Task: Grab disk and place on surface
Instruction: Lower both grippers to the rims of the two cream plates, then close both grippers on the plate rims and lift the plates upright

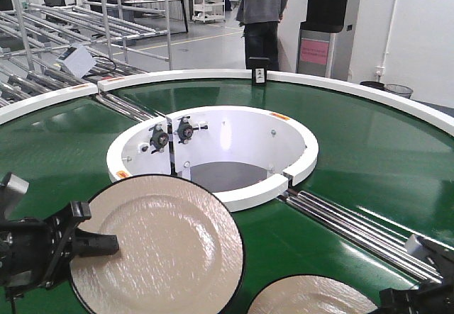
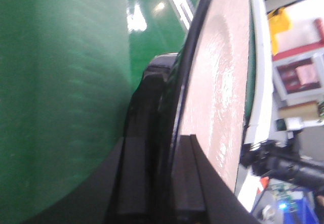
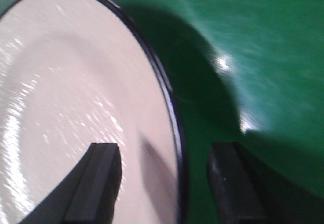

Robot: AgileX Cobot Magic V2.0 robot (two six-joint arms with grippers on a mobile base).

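Note:
A large cream disk with a black rim (image 1: 163, 250) hangs tilted above the green conveyor belt (image 1: 369, 151), and my left gripper (image 1: 96, 227) is shut on its left edge. In the left wrist view both fingers (image 2: 187, 178) pinch the black rim, with the cream face (image 2: 217, 82) to their right. A second cream disk (image 1: 312, 298) lies on the belt at the bottom. My right gripper (image 3: 164, 168) stands open astride this disk's rim (image 3: 76, 82), one finger over the cream face and one over the belt. The dark steel tabletop is out of view.
A white ring hub (image 1: 213, 151) with bearings stands in the belt's middle. Steel rollers (image 1: 355, 222) cross the belt at right, more at left. A white outer rim (image 1: 177, 79) bounds the belt, with a black sensor (image 1: 259, 76) on it. A person (image 1: 261, 16) stands beyond.

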